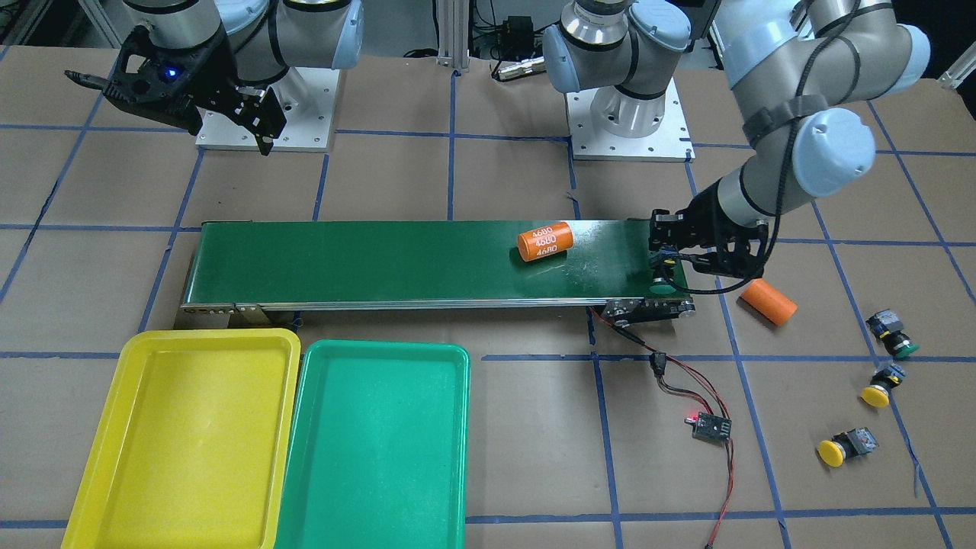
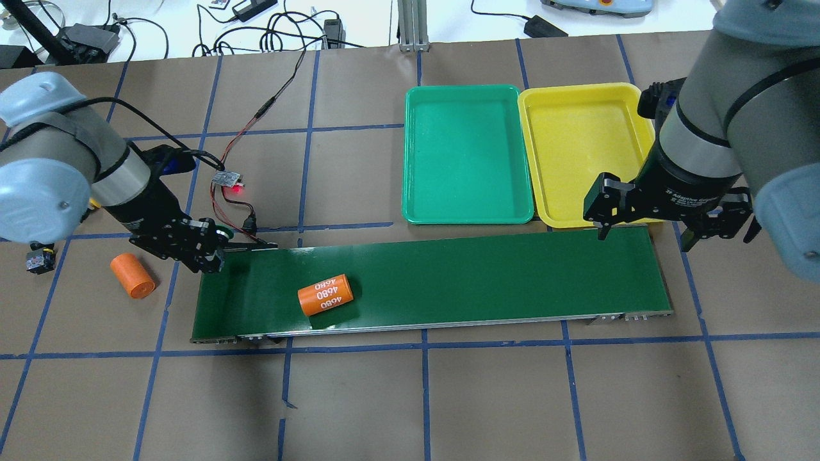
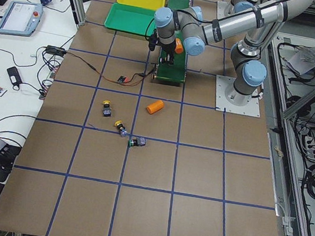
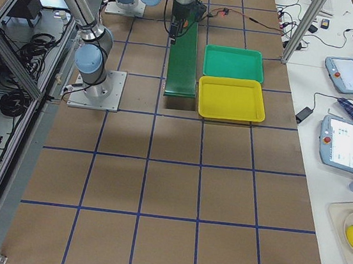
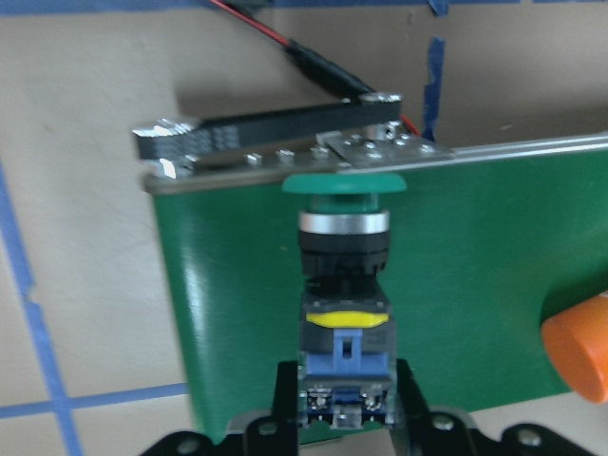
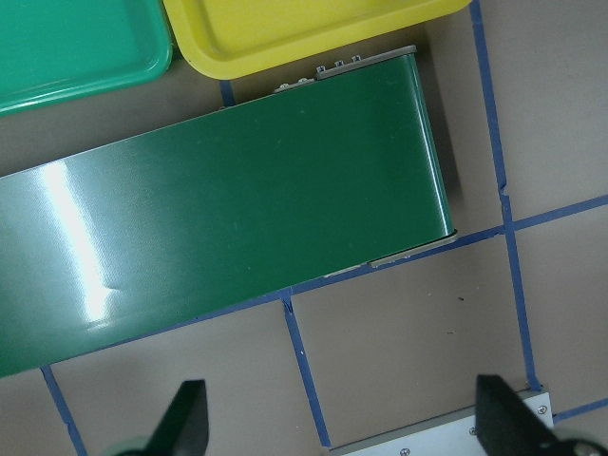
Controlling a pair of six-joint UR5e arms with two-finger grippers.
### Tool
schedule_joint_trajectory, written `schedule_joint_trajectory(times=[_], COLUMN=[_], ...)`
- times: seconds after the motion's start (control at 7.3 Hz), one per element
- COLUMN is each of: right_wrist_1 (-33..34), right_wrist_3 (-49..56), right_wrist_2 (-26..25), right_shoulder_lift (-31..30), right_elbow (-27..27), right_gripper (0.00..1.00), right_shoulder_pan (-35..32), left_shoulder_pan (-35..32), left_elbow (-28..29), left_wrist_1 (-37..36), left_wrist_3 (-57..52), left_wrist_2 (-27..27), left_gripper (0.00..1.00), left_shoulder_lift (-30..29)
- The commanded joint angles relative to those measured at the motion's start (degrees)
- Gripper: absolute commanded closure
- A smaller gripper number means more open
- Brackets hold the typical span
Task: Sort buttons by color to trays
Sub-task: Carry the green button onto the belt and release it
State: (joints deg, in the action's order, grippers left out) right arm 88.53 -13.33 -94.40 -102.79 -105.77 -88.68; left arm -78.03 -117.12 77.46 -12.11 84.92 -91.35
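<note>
The long dark-green conveyor belt [image 1: 381,263] lies mid-table; the smooth yellow tray [image 1: 191,435] and green tray [image 1: 374,450] sit toward the operators' edge; the right gripper [image 6: 344,423] hangs wide open over one belt end; the left gripper [image 5: 346,404] clamps the green button [image 5: 344,228] by its body at the other end, mushroom cap pointing away from its fingers, an orange cylinder [image 1: 545,241] nearby.

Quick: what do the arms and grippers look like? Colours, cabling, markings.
The left arm and right arm are silver-grey tubes with pale-blue joint caps. A black cable is strapped along the left arm. The left gripper and right gripper are black two-finger units; the right one shows small white patches and a blue light.
</note>
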Motion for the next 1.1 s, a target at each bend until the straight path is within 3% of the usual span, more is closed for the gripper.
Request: schedule_joint_trajectory(times=[0.0, 0.14, 0.41, 0.68, 0.82, 0.96], right_wrist_1=[0.15, 0.41, 0.59, 0.59, 0.76, 0.94], right_wrist_3=[-0.64, -0.56, 0.05, -0.03, 0.23, 0.06], right_wrist_2=[0.09, 0.44, 1.05, 1.58, 2.71, 3.60], right_shoulder_lift=[-0.74, -0.83, -0.83, -0.75, -0.75, -0.48], right_elbow=[-1.18, -1.19, -1.10, -1.10, -0.75, -0.92], right_gripper=[0.00, 0.00, 0.00, 0.00, 0.00, 0.00], right_shoulder_pan=[0.00, -0.09, 0.17, 0.09, 0.09, 0.09], left_shoulder_pan=[-0.89, -0.98, 0.59, 4.19, 6.03, 8.75], left_elbow=[-2.84, -2.85, 0.11, 12.56, 17.40, 22.41], left_wrist_1=[-2.21, -2.23, -2.49, 0.83, 0.59, -0.63], left_wrist_3=[1.56, 1.56, 0.52, -4.38, -8.59, -14.29], left_wrist_2=[0.07, -0.01, -0.01, 0.51, 4.86, 5.95], left_gripper=[0.34, 0.00, 0.00, 0.00, 0.00, 0.00], left_shoulder_lift=[0.82, 0.91, 0.47, -5.83, -10.56, -16.00])
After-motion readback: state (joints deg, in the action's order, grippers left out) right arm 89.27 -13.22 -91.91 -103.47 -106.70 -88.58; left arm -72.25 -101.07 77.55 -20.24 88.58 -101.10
